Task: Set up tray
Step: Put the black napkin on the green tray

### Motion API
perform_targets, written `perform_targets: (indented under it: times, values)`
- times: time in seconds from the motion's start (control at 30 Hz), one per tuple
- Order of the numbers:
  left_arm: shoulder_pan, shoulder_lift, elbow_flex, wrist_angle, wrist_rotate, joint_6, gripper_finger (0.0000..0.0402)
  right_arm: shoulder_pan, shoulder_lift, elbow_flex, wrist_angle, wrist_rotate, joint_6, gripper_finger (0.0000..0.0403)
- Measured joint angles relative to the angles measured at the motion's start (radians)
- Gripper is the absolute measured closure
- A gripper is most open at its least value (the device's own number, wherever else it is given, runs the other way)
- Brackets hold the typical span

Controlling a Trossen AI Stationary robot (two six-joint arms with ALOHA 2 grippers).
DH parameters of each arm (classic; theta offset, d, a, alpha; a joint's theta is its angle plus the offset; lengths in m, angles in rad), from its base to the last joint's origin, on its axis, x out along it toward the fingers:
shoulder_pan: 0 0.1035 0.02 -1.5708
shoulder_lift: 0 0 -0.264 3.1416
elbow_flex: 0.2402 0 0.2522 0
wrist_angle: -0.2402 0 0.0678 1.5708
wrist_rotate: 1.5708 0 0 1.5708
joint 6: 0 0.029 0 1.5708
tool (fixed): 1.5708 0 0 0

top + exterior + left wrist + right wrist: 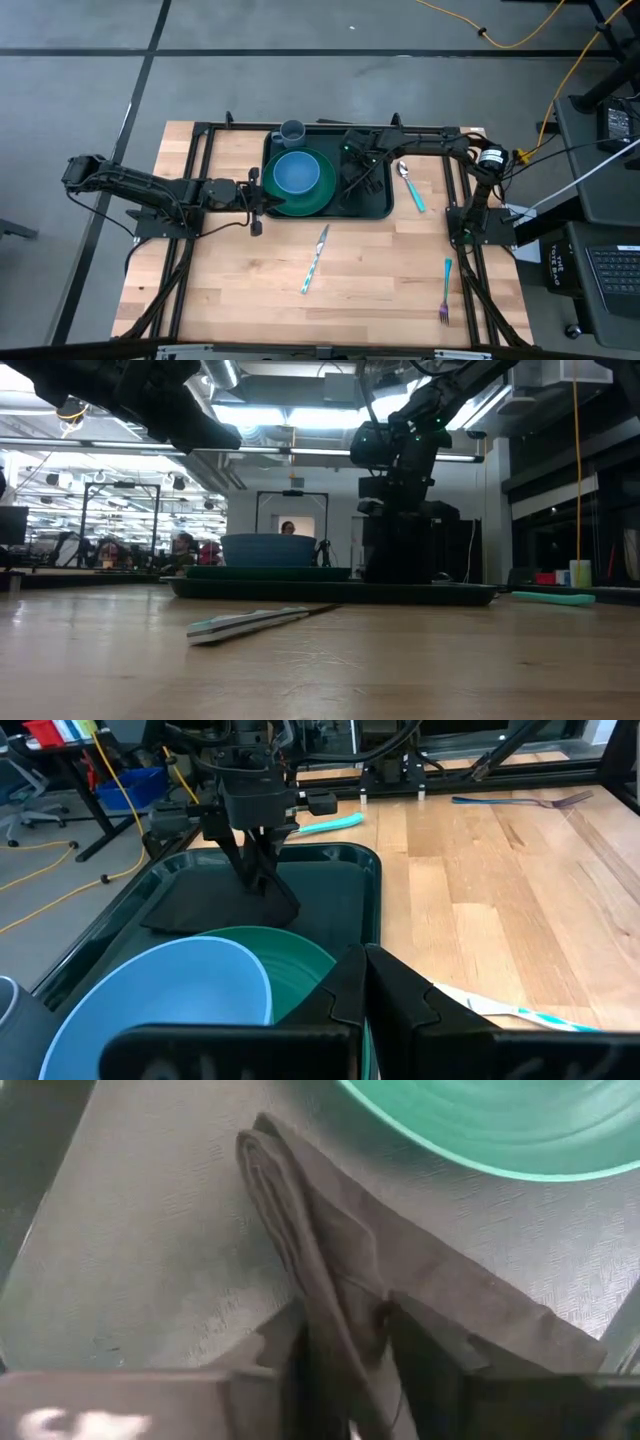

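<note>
While the large dark green rectangular plastic tray [372,208] sits at the table's far middle, the right gripper [345,1342] straddles a folded dark cloth napkin [330,1270] inside, fingers parted; the left gripper [258,196], pinched together, hovers beside the tray.

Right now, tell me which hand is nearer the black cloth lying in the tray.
Right. The right hand is down over the black cloth, a raised fold between its fingers. The left hand sits shut at the tray's opposite side, beyond the green plate.

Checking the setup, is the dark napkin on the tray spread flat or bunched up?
Bunched: the dark napkin rises in a fold ridge between the right gripper fingers, on the tray.
</note>
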State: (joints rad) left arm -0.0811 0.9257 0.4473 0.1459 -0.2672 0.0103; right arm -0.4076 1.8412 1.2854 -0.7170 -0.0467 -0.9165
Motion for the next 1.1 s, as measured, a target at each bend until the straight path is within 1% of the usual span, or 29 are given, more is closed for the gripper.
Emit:
perform_targets:
  times: [0.17, 0.27, 0.33, 0.4, 0.63, 0.77, 0.9, 0.97, 1.1]
  values:
    - [0.000, 0.000, 0.000, 0.000, 0.000, 0.001, 0.0401, -0.001, 0.000, 0.000, 0.001, 0.001, 0.030, 0.0193]
    - [0.000, 0.000, 0.000, 0.000, 0.000, 0.001, 0.0399, -0.001, 0.000, 0.000, -0.001, 0.001, 0.119, 0.0164]
    - [0.000, 0.000, 0.000, 0.000, 0.000, 0.002, 0.0399, -0.001, 0.000, 0.003, -0.014, 0.001, 0.190, 0.0152]
    - [0.000, 0.000, 0.000, 0.000, 0.000, 0.003, 0.0400, 0.000, -0.001, 0.010, -0.043, 0.001, 0.237, 0.0148]
    - [0.000, 0.000, 0.000, 0.000, 0.001, 0.002, 0.0399, 0.006, -0.005, 0.011, -0.074, -0.006, 0.262, 0.0150]
    - [0.000, 0.000, 0.000, 0.000, 0.034, 0.001, 0.0401, 0.006, -0.005, 0.012, -0.088, -0.008, 0.293, 0.0151]
    - [0.000, 0.000, 0.000, 0.000, 0.043, 0.002, 0.0398, 0.015, -0.005, 0.012, -0.109, -0.014, 0.331, 0.0152]
    - [0.000, 0.000, 0.000, 0.000, 0.043, 0.002, 0.0400, 0.019, -0.005, 0.012, -0.122, -0.055, 0.342, 0.0152]
    - [0.000, 0.000, 0.000, 0.000, 0.042, 0.003, 0.0400, 0.026, -0.012, 0.012, -0.134, -0.183, 0.361, 0.0152]
